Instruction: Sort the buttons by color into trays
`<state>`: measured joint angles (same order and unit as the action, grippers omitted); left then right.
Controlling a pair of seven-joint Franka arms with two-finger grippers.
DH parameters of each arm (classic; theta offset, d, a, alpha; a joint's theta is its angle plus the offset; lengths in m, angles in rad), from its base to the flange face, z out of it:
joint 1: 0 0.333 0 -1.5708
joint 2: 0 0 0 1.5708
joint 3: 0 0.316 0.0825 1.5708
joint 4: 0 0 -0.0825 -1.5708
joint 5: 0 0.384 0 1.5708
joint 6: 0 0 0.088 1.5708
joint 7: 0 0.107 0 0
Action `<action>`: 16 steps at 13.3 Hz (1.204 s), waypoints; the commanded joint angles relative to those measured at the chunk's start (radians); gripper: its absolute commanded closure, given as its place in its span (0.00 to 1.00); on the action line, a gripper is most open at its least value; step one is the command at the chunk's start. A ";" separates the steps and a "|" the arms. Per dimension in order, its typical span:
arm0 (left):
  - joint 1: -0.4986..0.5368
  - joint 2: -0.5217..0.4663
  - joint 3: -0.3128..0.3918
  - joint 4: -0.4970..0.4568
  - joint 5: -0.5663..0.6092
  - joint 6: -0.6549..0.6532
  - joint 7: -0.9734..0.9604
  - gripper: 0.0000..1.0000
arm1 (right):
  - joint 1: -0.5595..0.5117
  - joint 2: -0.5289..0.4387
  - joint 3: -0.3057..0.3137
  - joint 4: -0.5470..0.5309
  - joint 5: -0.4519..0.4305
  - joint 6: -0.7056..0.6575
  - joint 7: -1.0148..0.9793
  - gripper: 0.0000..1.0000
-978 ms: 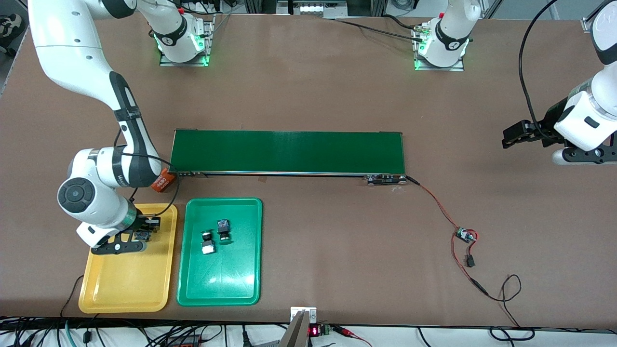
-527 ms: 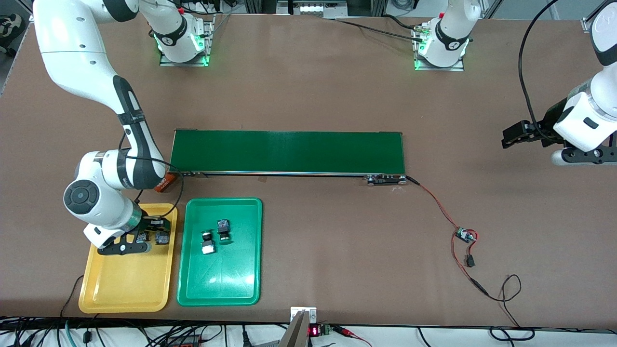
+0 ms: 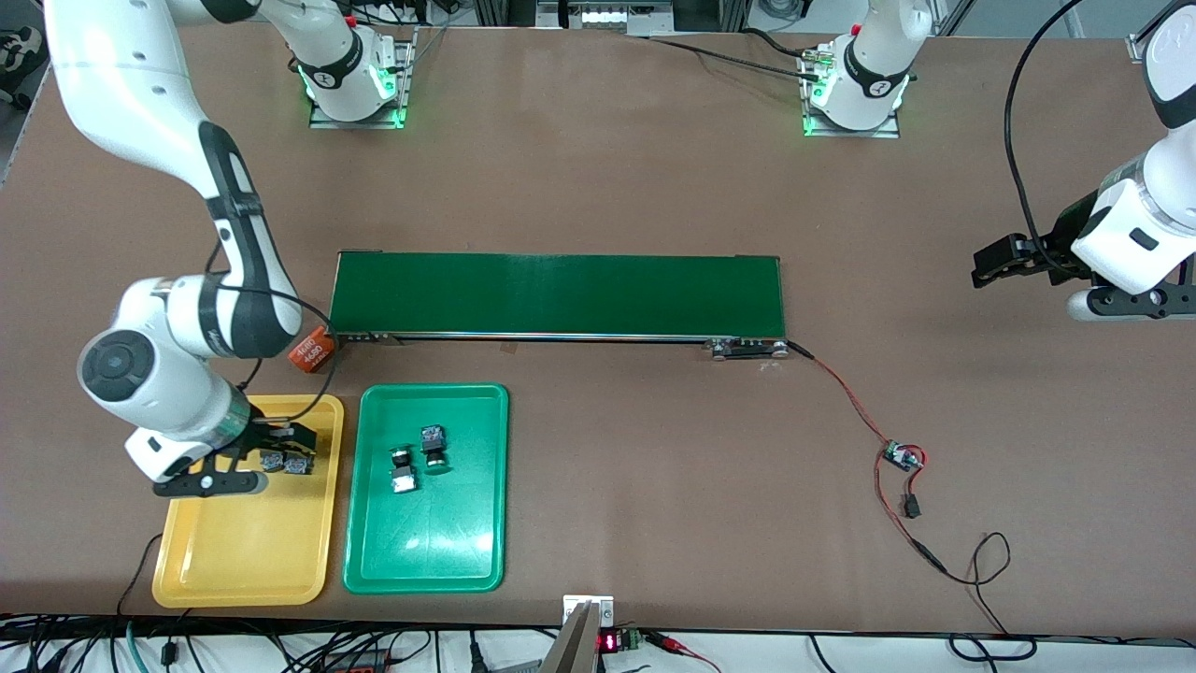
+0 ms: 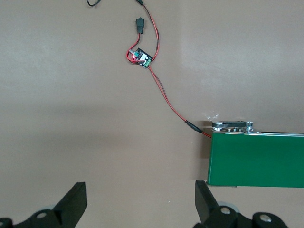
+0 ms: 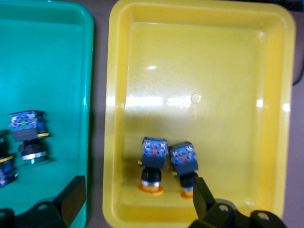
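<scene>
Now the right gripper (image 3: 271, 447) hangs with jaws spread and empty over the shallow yellow plastic tray (image 5: 275, 95); directly beneath it two yellow-capped push-button switches (image 5: 153, 164) lie side by side, touching. Two green-capped switches (image 3: 416, 455) lie in the green plastic tray (image 3: 425, 561) beside it. The switches look light, rigid and boxy; the squared bodies offer flatter grip faces than the round glossy caps. The left gripper (image 4: 137, 204) waits, released, over bare brown worktop (image 3: 654, 449).
</scene>
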<state>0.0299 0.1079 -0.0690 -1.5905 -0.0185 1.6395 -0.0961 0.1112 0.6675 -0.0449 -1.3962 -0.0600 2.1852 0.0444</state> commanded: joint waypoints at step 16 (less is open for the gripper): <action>0.005 -0.025 -0.009 0.000 -0.005 -0.001 0.015 0.00 | -0.130 -0.611 -0.006 -0.221 0.019 -0.528 -0.074 0.00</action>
<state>0.0298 0.0970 -0.0715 -1.5894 -0.0185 1.6407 -0.0960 -0.0080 0.0807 -0.0618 -1.5975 -0.0550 1.6836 -0.0195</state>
